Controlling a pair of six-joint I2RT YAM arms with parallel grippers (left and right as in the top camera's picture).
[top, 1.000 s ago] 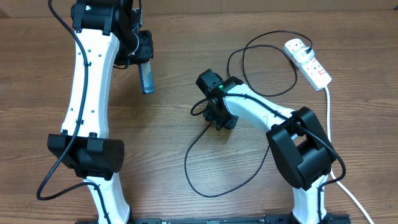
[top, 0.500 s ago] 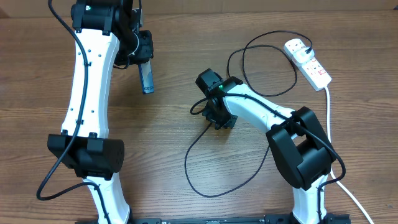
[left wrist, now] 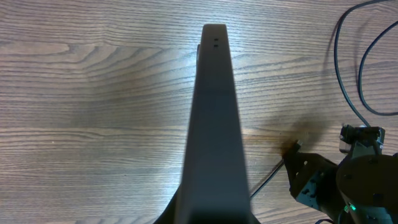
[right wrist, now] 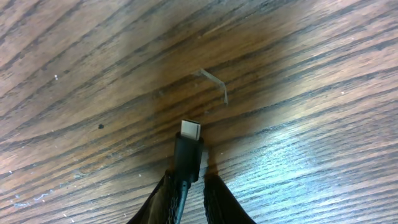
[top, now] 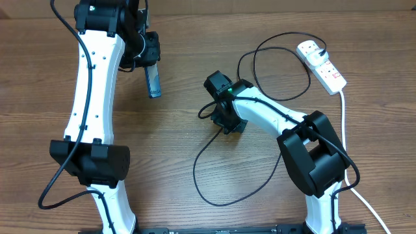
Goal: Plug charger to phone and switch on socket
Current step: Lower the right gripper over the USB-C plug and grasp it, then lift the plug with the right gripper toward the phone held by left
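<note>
- Gripping the phone edgewise, left jaws aim its length toward the robot.
- Right jaws, closing just behind the connector, sit right of its free end.

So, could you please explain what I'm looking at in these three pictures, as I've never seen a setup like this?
These are two white-and-black robot arms at a wooden table. The wide picture comes from a fixed camera overhead. The other two come from a small camera on each arm's wrist. The left end effector, the two-fingered grasping part, holds a phone, which its wrist camera sees edge-on. The right end effector is closing on the charger just behind its small metal tip, near the wood. The charger's thin black cable loops across the table towards a white socket strip at the far right, which has its own thick white cord.
</note>
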